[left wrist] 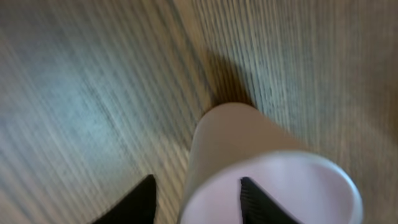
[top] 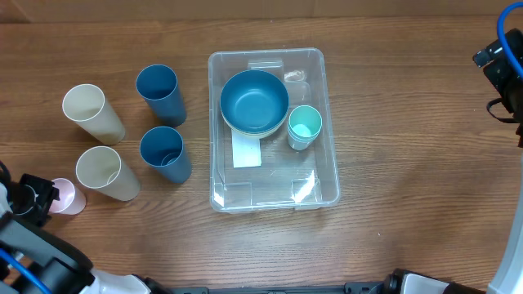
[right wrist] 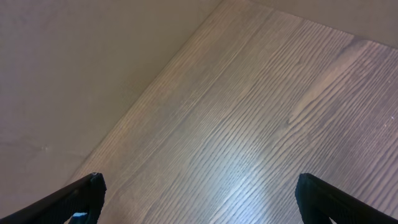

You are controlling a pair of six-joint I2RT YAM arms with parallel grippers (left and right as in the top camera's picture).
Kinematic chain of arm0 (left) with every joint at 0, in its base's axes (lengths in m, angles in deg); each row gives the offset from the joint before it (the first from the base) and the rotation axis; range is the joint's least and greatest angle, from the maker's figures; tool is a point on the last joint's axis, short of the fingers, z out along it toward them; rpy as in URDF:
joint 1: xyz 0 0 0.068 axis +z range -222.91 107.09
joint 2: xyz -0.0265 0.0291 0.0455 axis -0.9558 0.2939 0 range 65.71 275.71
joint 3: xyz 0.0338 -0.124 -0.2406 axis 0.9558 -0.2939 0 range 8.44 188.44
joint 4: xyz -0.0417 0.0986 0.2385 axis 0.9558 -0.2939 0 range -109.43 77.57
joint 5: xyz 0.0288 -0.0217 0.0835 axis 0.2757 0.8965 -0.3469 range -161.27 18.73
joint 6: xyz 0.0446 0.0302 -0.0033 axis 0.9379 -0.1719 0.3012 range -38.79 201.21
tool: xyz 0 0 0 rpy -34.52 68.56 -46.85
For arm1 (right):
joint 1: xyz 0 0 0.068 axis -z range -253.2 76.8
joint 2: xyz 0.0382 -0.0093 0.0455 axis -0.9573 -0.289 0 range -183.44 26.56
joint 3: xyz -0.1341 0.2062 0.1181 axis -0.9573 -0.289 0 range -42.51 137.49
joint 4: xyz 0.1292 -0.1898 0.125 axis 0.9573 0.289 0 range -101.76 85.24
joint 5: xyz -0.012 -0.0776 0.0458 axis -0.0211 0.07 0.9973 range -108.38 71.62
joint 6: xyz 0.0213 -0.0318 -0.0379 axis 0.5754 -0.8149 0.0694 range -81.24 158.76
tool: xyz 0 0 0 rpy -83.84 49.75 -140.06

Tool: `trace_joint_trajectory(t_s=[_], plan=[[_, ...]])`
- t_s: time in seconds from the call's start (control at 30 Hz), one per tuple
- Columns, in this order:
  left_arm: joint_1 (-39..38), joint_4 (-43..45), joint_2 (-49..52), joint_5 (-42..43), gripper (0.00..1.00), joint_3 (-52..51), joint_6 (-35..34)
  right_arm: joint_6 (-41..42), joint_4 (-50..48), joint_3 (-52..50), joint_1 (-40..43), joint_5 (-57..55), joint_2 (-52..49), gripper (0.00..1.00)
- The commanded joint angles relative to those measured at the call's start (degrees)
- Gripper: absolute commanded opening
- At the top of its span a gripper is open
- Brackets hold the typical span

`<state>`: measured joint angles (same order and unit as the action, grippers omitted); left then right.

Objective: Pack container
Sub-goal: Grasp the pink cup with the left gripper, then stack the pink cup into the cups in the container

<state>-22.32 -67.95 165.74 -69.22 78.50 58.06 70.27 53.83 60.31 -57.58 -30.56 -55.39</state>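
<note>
The clear container (top: pixel 329 122) stands at the table's middle, with a white label (top: pixel 246 152) on its base. It holds a blue bowl (top: pixel 254 100) nested in a pale one, and a small teal cup (top: pixel 304 126). My left gripper (top: pixel 37 196) is at the lower left by a pink cup (top: pixel 69 196). In the left wrist view its fingers (left wrist: pixel 196 186) straddle the pink cup's wall (left wrist: pixel 249 143), one inside and one outside, with a gap showing. My right gripper (right wrist: pixel 199 193) is open and empty over bare wood at the far right (top: pixel 502 65).
Two blue cups (top: pixel 160 94) (top: pixel 165 153) and two cream cups (top: pixel 92 113) (top: pixel 106 173) stand upright left of the container. The table's near edge runs just below the left arm. The container's front half holds nothing.
</note>
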Motion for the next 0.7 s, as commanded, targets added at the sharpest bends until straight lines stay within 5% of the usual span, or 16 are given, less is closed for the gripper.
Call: trace_joint_trajectory(t_s=[0.0, 0.03, 0.17, 0.43, 0.57, 0.67], plan=[[-0.52, -0.7, 6.71, 0.68, 0.2, -0.76, 1.38, 0.26, -0.28, 0.31, 0.0, -0.2, 0.39, 1.0], [-0.5, -1.2, 8.0, 0.66, 0.04, -0.76, 1.33, 0.26, -0.28, 0.31, 0.0, -0.2, 0.39, 1.0], [0.28, -7.13, 3.37, 3.58, 0.04, 5.84, 1.36, 0.26, -0.28, 0.31, 0.0, -0.2, 0.39, 1.0], [-8.98, -30.16, -18.32, 5.07, 0.04, 42.75, 4.59, 0.26, -0.28, 0.31, 0.0, -0.2, 0.39, 1.0], [-35.15, -25.03, -26.1, 6.29, 0.04, 47.76, 6.49, 0.26, -0.28, 0.31, 0.0, -0.2, 0.39, 1.0], [-57.13, -19.23, -22.56, 5.09, 0.04, 45.7, 9.33, 0.26, -0.28, 0.31, 0.0, -0.2, 0.39, 1.0]])
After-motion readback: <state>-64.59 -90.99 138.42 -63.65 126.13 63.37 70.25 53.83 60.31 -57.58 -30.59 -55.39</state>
